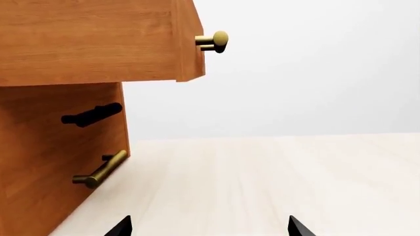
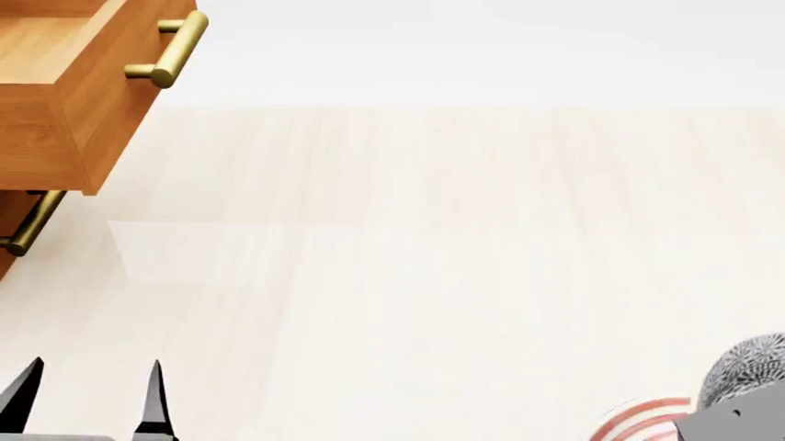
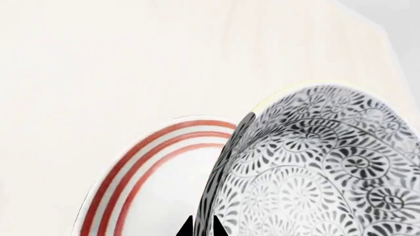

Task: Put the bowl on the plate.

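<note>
The bowl (image 3: 315,167), white with a dense grey-black floral pattern and a pale rim, is tilted on its side in the right wrist view. My right gripper (image 3: 202,228) is shut on its rim, one black fingertip on each side of the wall. Right behind it lies the plate (image 3: 151,162), white with red rings. In the head view the bowl (image 2: 751,366) and a slice of the plate (image 2: 638,418) show at the lower right corner, beside the grey body of my right arm (image 2: 742,421). My left gripper (image 2: 88,400) is open and holds nothing at the lower left, far from both.
A wooden cabinet (image 2: 50,138) stands at the far left with its top drawer (image 1: 92,39) pulled out. Brass bar handles (image 2: 172,50) stick out from the drawer fronts. The pale wooden tabletop (image 2: 417,257) spreads between the cabinet and the plate.
</note>
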Available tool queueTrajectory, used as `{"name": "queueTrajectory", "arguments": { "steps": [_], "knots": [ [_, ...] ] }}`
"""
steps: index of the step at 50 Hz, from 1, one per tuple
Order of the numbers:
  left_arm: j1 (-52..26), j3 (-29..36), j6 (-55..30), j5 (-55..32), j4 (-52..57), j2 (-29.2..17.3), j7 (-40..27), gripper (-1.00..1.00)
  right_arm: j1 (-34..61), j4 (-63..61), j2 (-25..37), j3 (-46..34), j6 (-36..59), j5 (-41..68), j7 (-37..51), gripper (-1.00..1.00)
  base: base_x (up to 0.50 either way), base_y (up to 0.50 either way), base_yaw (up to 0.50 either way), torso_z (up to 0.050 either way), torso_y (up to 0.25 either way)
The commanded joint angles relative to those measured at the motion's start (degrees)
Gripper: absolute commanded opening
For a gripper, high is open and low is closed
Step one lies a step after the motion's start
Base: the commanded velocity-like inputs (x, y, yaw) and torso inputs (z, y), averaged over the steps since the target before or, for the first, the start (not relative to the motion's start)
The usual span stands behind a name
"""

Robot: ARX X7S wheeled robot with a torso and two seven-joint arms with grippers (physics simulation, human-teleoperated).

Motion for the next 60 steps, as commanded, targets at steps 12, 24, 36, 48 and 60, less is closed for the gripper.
{"name": "queueTrajectory", "arguments": {
  "steps": [12,24,36,48,60],
  "knots": [
    [0.08,0.26,-0.23,-0.19,0.83,-0.32,-0.48,1.00,-4.67,6.01,-0.85,-2.18,-6.99,-2.75,-2.71,-1.00,0.00,0.00,0.00,0.000,0.001],
    [-0.24,0.40,-0.41,-0.39,0.83,-0.43,-0.56,1.00,-6.05,8.16,-2.42,-2.69,-8.74,-3.47,-3.73,-1.00,0.00,0.00,0.00,0.000,0.000],
    [-0.35,0.56,0.09,-0.37,0.23,-0.51,-0.54,1.00,-7.00,9.29,-3.77,-2.93,-10.05,-4.07,-4.39,-1.00,0.00,0.00,0.00,0.000,0.000],
    [-0.25,0.81,0.79,-0.43,-0.32,-0.55,-0.47,1.00,-7.59,10.11,-5.05,-3.21,-10.26,-4.47,-4.35,-1.00,0.00,0.00,0.00,0.000,0.001],
    [-0.24,1.30,6.68,0.67,-6.65,0.77,0.55,1.00,-9.36,12.10,-6.64,-3.97,-11.62,-4.79,-5.34,-1.00,0.00,0.00,0.00,0.000,0.000]
  ]
}}
